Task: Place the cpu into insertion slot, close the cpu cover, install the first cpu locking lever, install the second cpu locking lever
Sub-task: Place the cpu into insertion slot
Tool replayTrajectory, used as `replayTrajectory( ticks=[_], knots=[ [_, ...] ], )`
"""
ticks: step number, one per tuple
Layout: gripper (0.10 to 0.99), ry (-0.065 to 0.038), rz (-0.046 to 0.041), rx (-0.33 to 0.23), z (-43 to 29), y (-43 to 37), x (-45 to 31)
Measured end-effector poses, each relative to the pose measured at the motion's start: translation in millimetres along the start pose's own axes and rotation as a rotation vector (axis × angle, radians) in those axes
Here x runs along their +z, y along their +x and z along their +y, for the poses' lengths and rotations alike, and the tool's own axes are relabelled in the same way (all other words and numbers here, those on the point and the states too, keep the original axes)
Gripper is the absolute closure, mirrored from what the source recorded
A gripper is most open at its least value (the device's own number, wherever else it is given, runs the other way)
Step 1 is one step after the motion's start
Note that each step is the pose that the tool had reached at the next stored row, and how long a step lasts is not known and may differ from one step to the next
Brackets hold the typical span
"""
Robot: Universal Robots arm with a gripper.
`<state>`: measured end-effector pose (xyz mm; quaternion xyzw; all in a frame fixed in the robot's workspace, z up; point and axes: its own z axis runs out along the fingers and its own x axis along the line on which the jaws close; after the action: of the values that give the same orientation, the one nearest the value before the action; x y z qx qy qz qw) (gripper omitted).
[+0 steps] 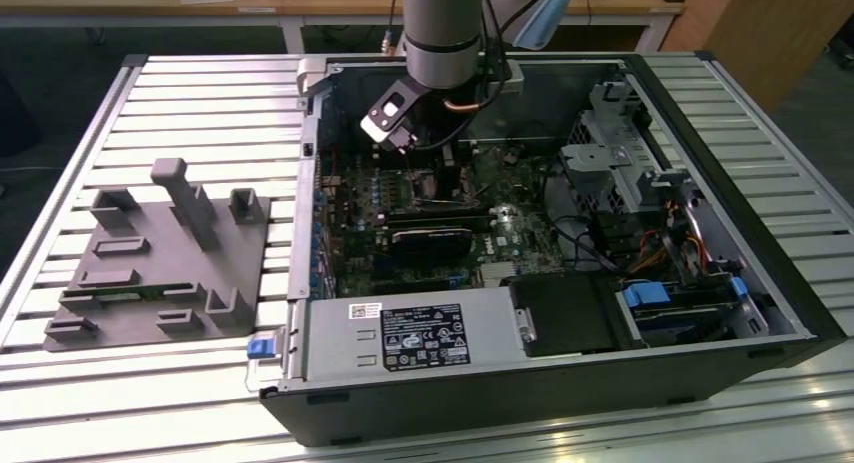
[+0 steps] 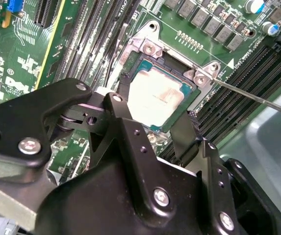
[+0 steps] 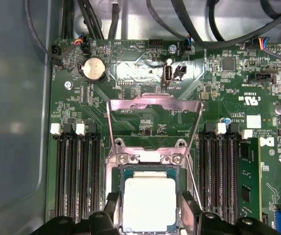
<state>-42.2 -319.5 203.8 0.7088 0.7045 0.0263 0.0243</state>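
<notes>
The cpu [image 3: 150, 203], a small square chip with a dull silver top, lies flat in the insertion slot [image 3: 150, 157], whose silvery rim with two screws borders it. In the second wrist view the cpu [image 2: 155, 95] sits inside the insertion slot [image 2: 151, 47] between two black fingers [image 2: 122, 105]. My gripper [image 3: 150, 211] straddles the chip, open, with a narrow gap on each side. The cpu cover [image 3: 155, 101], a thin metal frame with a big window, is swung open away from the socket. A thin locking lever rod [image 2: 258, 98] sticks out sideways. In the exterior view the gripper [image 1: 430, 178] reaches down into the computer case.
Long black memory slots [image 3: 76, 171] flank the socket, and one slot holds a green module [image 3: 245, 181]. A coin battery [image 3: 93, 68] and cables sit beyond the cover. The silvery power-supply box [image 1: 414, 333] and drive cage [image 1: 614, 163] crowd the case. A grey fixture [image 1: 160, 253] stands on the exterior view's left.
</notes>
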Motion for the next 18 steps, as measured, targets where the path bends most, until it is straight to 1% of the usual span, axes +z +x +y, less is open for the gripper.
replayTrajectory(
  ticks=[4, 6, 9, 10, 11, 12, 15, 16, 17, 18],
  knots=[
    [0.478, 0.000, -0.0001, 0.000, 0.0, 0.0, -0.1],
    [0.494, 0.000, -0.0001, 0.000, 0.0, 0.0, -0.2],
    [0.675, 0.000, -0.0001, 0.000, 0.0, 0.0, -0.3],
    [0.675, 0.000, -0.0001, 0.000, 0.0, 0.0, -0.3],
    [0.733, 0.000, -0.0001, 0.000, 0.0, 0.0, -0.3],
    [0.733, 0.000, -0.0001, 0.000, 0.0, 0.0, -0.3],
    [0.910, 0.000, -0.0001, 0.000, 0.0, 0.0, -0.4],
    [0.910, 0.000, -0.0001, 0.000, 0.0, 0.0, -0.4],
    [0.969, 0.000, -0.0001, 0.000, 0.0, 0.0, -0.4],
    [0.969, 0.000, -0.0001, 0.000, 0.0, 0.0, -0.5]
  ],
)
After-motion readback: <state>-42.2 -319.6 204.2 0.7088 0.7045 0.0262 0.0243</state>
